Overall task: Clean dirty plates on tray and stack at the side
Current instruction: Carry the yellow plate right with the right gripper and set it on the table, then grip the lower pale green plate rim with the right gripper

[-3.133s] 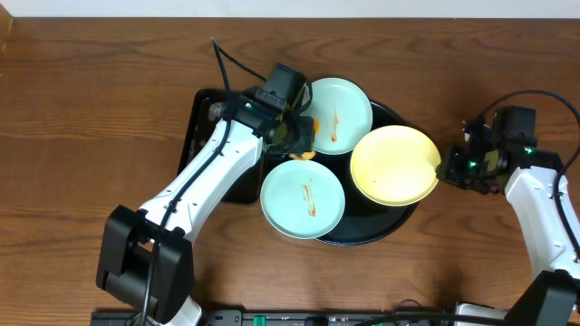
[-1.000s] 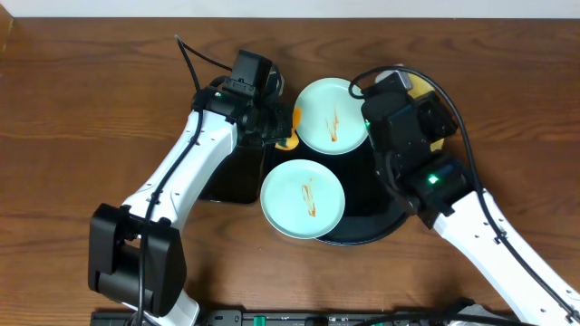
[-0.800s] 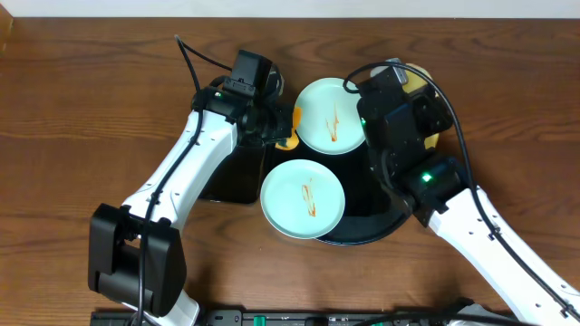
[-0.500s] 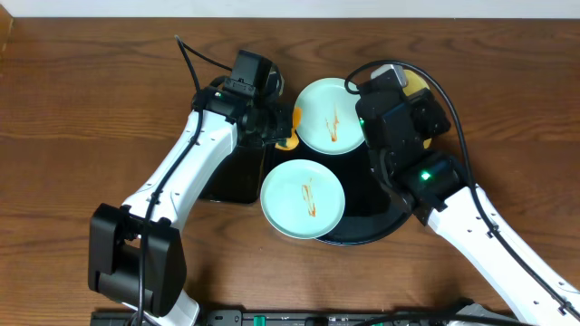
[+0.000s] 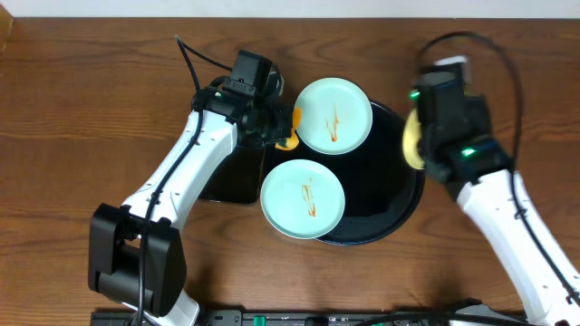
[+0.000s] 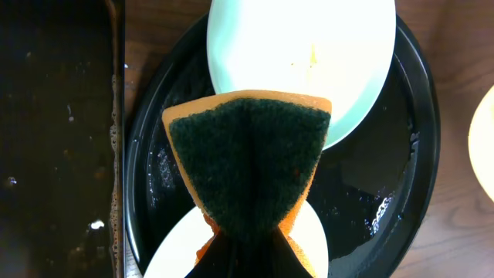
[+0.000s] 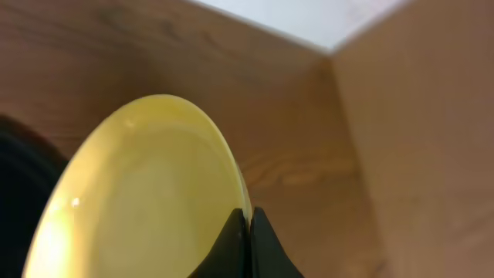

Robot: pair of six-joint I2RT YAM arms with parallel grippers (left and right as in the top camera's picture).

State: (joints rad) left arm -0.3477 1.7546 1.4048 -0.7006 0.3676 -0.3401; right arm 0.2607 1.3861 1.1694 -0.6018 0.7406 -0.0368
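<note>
Right gripper [image 7: 248, 232]: fingers pressed together on the rim of the yellow plate [image 7: 139, 201], which is tilted on edge over the right rim of the round black tray [image 5: 390, 213]. Left gripper [image 6: 247, 255]: pinching a folded orange sponge [image 6: 247, 166], green pad outward, above the tray's left side and near the rectangular tray [image 6: 54, 139]. Far mint plate [image 5: 333, 115] lies on the tray's back edge and near mint plate [image 5: 303, 198] overhangs its front-left rim, both sauce-streaked.

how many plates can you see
3: far mint plate on the black tray, near mint plate overhanging its front rim, yellow plate pinched on edge in the right gripper.
</note>
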